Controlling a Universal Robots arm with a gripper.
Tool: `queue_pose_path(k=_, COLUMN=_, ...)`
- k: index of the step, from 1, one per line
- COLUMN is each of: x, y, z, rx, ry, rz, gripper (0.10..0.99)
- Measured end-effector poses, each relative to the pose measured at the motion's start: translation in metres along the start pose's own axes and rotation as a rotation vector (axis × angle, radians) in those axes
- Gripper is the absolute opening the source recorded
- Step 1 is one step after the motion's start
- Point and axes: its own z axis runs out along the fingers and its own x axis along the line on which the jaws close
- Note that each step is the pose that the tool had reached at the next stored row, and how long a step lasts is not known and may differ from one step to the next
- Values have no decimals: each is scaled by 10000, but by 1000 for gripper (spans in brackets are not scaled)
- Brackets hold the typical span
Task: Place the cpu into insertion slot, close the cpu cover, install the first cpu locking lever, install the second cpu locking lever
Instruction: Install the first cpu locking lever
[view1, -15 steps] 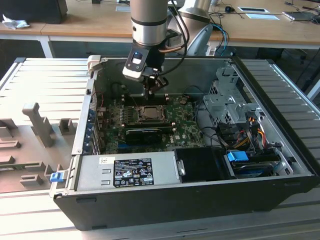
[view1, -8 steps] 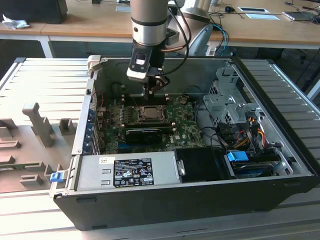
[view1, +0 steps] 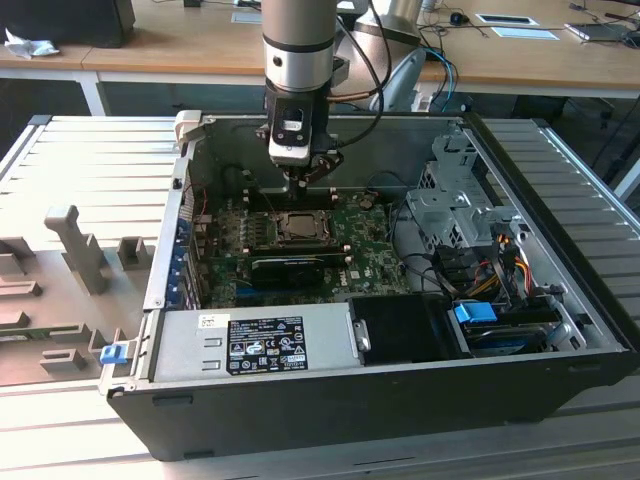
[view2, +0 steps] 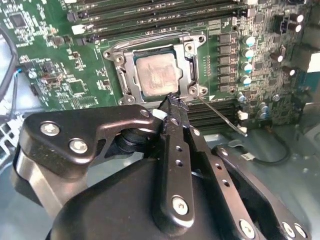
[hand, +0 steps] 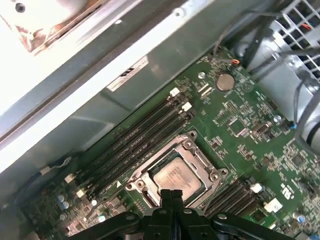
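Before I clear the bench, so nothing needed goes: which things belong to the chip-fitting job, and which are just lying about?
Job: chip, cover plate, lever, gripper.
Lying about: power supply, black card, grey brackets, blue clip.

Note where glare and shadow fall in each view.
First wrist view: glare washes out the case rim. Second wrist view: the chip gleams palely, the black pincer looks dark. Exterior view: the green board lies in the case's shade.

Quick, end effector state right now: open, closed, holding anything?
End effector: closed, fingers pressed together, nothing visibly held, tips at the edge of the cpu cover.
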Motion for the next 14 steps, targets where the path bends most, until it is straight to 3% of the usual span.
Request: queue_pose_path(k=14, x=0, y=0, z=0, rx=13, ry=103, rz=-1804, gripper=106)
